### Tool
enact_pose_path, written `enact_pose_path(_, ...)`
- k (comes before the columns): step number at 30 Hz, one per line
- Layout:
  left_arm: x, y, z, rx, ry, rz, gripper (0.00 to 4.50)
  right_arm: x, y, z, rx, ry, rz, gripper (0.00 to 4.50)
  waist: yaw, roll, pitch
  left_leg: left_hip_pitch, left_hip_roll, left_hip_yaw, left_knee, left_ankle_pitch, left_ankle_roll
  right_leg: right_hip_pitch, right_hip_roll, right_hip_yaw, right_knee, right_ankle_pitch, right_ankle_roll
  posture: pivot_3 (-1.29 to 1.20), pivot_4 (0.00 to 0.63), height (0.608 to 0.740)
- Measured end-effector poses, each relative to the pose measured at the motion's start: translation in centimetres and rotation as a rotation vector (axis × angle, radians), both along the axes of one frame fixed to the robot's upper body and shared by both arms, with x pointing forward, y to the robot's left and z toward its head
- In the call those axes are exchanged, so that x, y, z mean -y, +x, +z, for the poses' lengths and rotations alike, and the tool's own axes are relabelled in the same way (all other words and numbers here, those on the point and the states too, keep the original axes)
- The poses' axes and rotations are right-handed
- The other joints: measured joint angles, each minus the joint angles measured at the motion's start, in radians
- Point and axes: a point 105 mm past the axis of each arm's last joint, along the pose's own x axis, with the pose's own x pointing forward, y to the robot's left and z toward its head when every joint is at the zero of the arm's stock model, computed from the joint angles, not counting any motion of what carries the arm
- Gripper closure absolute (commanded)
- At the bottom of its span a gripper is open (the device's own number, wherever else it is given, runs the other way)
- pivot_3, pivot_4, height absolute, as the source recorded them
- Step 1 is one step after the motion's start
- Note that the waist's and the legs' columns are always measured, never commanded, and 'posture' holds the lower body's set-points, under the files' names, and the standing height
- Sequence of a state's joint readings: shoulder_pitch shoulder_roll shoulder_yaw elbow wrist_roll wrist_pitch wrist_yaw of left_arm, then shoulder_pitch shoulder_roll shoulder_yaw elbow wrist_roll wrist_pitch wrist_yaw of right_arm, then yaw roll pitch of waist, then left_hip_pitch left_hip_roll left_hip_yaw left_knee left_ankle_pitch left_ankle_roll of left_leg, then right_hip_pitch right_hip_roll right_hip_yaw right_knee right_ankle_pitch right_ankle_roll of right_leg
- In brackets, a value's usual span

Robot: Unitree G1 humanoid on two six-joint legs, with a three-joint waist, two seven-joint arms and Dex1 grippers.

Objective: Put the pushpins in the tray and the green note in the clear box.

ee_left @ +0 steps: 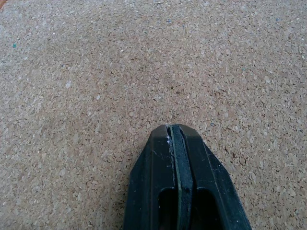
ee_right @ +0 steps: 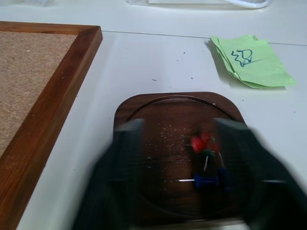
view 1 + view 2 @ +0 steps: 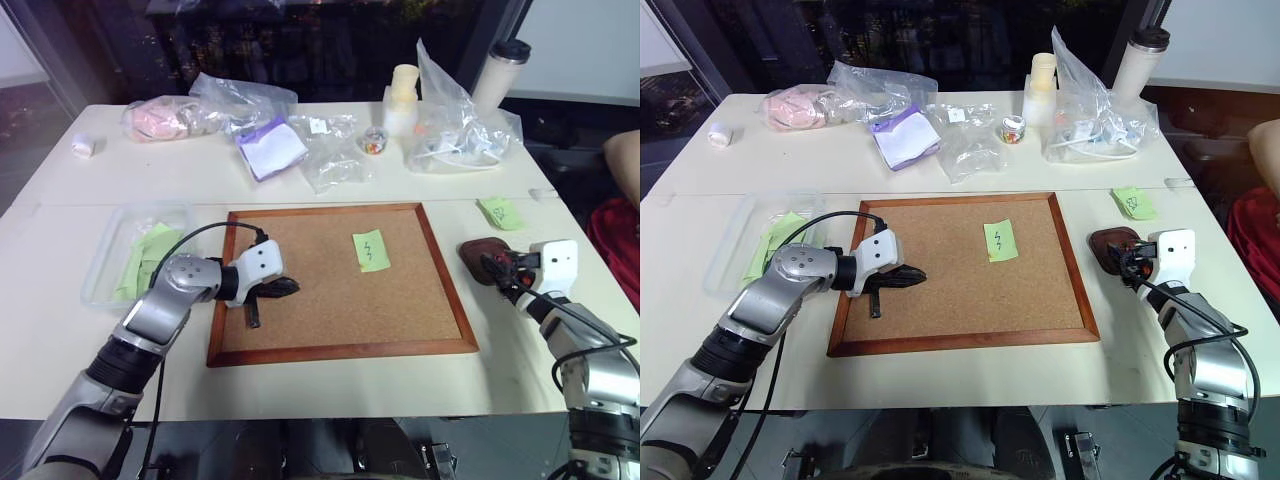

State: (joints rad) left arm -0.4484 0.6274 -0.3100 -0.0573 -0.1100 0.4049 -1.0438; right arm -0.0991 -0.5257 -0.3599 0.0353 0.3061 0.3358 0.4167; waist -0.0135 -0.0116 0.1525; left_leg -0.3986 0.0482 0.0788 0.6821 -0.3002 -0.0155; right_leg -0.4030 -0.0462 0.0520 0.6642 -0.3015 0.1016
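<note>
The pushpins [image 2: 206, 160], red, green and blue, lie in the tray [image 2: 144, 112], at three o'clock off the corkboard [image 3: 300, 330]. The right gripper [image 2: 177, 182] hovers over the tray, fingers spread and empty. The left gripper [image 1: 178, 139] is pressed shut on nothing, over the cork at nine o'clock. The green note [image 3: 371, 251] lies flat on the board toward one o'clock; the clear box [image 3: 100, 270] sits beyond nine o'clock. Judged feather-light, limp and flush: lift an edge or corner, pinch gently, avoid creasing.
</note>
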Motion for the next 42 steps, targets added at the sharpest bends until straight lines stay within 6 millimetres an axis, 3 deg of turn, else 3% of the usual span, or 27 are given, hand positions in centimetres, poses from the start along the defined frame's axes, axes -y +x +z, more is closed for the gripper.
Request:
enact_pose_path(1,0.0,0.0,0.0,0.0,0.0,0.0,4.5,0.0,0.0,0.0,0.001,-0.002,0.0,0.04,0.0,0.0,0.0,0.0,0.0,0.0,0.0,0.0,0.0,0.0,0.0,0.0,0.0,0.0,0.0,0.0,0.15,0.734)
enact_pose_path(12,0.0,0.0,0.0,0.002,0.002,0.0,4.5,-0.4,0.0,0.6,0.025,0.018,0.015,0.04,0.0,0.0,0.0,0.0,0.0,0.0,0.0,0.0,0.0,0.0,0.0,0.0,0.0,0.0,0.0,0.0,0.15,0.734)
enact_pose_path(15,0.0,0.0,0.0,0.003,0.005,0.001,4.5,-2.8,0.1,2.7,0.087,0.029,0.123,0.04,0.0,0.001,0.0,0.0,0.0,-0.001,0.0,0.0,0.0,0.0,0.0,0.0,0.0,0.0,0.0,0.0,0.15,0.734)
enact_pose_path(18,0.0,0.0,0.0,0.004,0.005,0.0,4.5,-7.5,-0.2,4.0,0.098,0.031,0.314,0.04,0.0,0.001,0.0,0.0,0.0,-0.001,0.0,0.0,0.0,0.0,0.0,0.0,0.0,0.0,0.0,0.0,0.15,0.734)
enact_pose_path(23,-0.1,0.0,0.0,0.006,0.009,0.0,4.5,-15.8,-1.2,3.2,0.046,0.043,0.59,0.04,0.0,0.0,0.0,0.0,0.0,-0.001,0.0,0.0,0.0,0.0,0.0,0.0,0.0,0.0,0.0,0.0,0.15,0.734)
enact_pose_path(25,0.1,0.0,0.0,0.008,0.005,-0.002,4.5,-18.1,-1.4,2.7,0.036,0.044,0.655,0.04,0.001,0.0,0.0,0.0,0.0,-0.001,0.0,0.0,0.0,0.0,0.0,0.0,0.0,0.0,0.0,0.0,0.15,0.734)
enact_pose_path(27,0.1,0.0,0.0,0.008,0.004,-0.003,4.5,-18.9,-1.2,2.2,0.031,0.037,0.674,0.04,0.002,0.0,-0.001,-0.001,0.0,-0.001,0.0,0.0,0.0,0.0,0.0,0.0,-0.001,0.0,0.0,0.0,0.15,0.734)
enact_pose_path(36,-0.1,-0.2,0.0,0.013,0.008,0.005,4.5,-19.1,-0.4,-1.5,-0.071,0.037,0.694,0.04,0.0,-0.001,-0.001,0.0,0.0,-0.001,0.0,0.0,0.001,0.0,0.0,0.0,-0.001,0.0,0.0,0.0,0.15,0.734)
enact_pose_path(39,-0.2,-0.2,0.0,0.013,0.009,0.006,4.5,-19.0,0.2,-1.5,-0.067,0.025,0.704,0.87,-0.001,-0.001,-0.001,0.0,0.0,-0.001,0.0,0.0,0.001,0.0,0.0,0.0,-0.001,0.0,0.0,0.0,0.15,0.734)
enact_pose_path(42,-0.2,-0.2,0.0,0.013,0.009,0.006,4.5,-18.8,0.8,-1.5,-0.064,0.005,0.694,2.41,-0.001,-0.001,-0.001,0.0,0.0,-0.001,0.0,0.0,0.001,0.0,0.0,0.0,-0.001,0.0,0.0,0.0,0.15,0.734)
